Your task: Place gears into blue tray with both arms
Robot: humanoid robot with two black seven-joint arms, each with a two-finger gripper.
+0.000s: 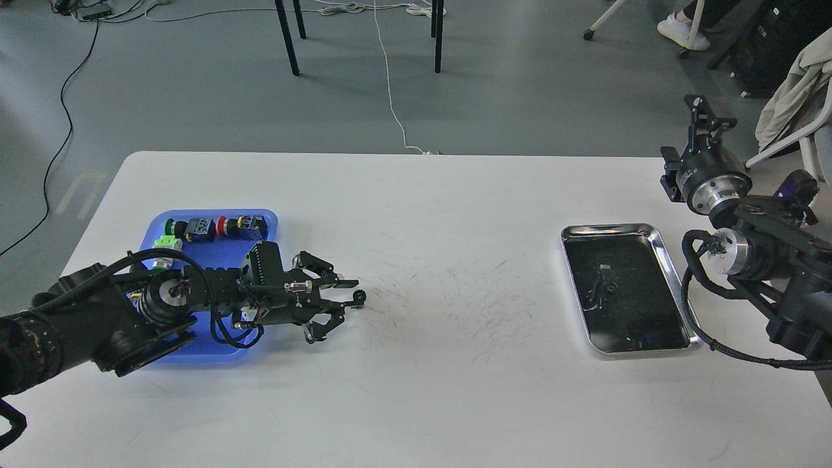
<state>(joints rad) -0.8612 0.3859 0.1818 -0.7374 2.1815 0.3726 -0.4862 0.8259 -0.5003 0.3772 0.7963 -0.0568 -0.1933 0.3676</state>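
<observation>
One tiny black gear [357,297] is at the tips of my left gripper [351,298], which is still partly open around it just above the white table, right of the blue tray [221,255]. My left arm lies across the tray's near half and hides it. A small dark piece that looks like a second gear [608,286] lies inside the silver tray [673,286] at the right. My right gripper [707,117] is held high past the table's right edge, beyond the silver tray. Its fingers are wide open.
Several colourful push-button switches [214,229] line the far side of the blue tray. The table [455,364] bears scuff marks in the middle. Chair legs and cables are on the floor beyond the far edge.
</observation>
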